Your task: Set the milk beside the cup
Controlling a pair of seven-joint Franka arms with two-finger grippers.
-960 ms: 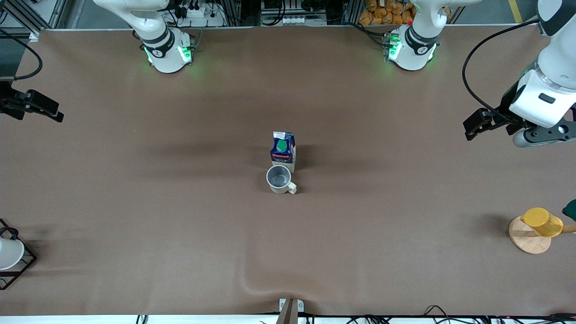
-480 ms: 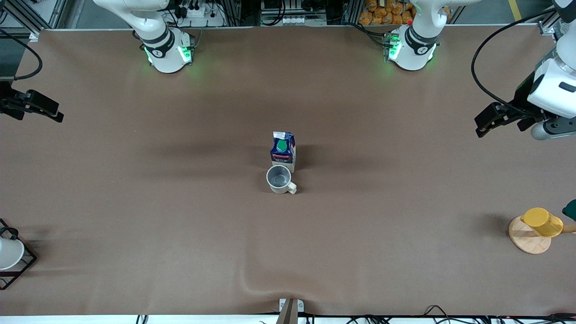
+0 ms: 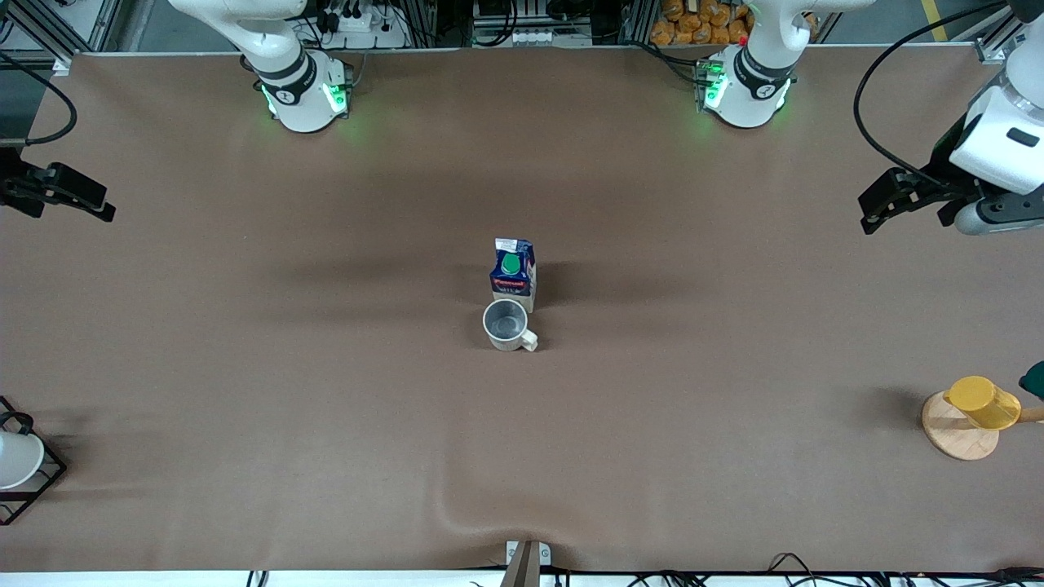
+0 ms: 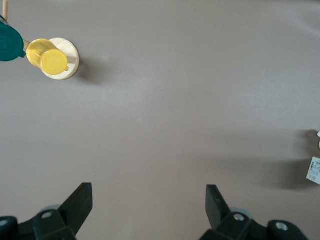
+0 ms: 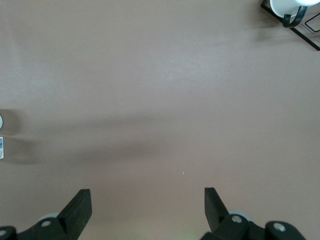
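Left arm only: over the last second the left claw [image 3: 877, 214] has risen and pulled back toward the left arm's end of the bench [image 3: 245, 391]. It now shows higher in the front view and closer to the edge than a second ago. Most of that shift came in the first half-second. Fingers [image 4: 80, 202] wide apart throughout.

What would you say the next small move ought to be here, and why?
Probably none beyond parking the arms: the milk already stands upright right beside the cup, farther from the front camera. The left gripper and right gripper are open, empty, up at the table's ends.
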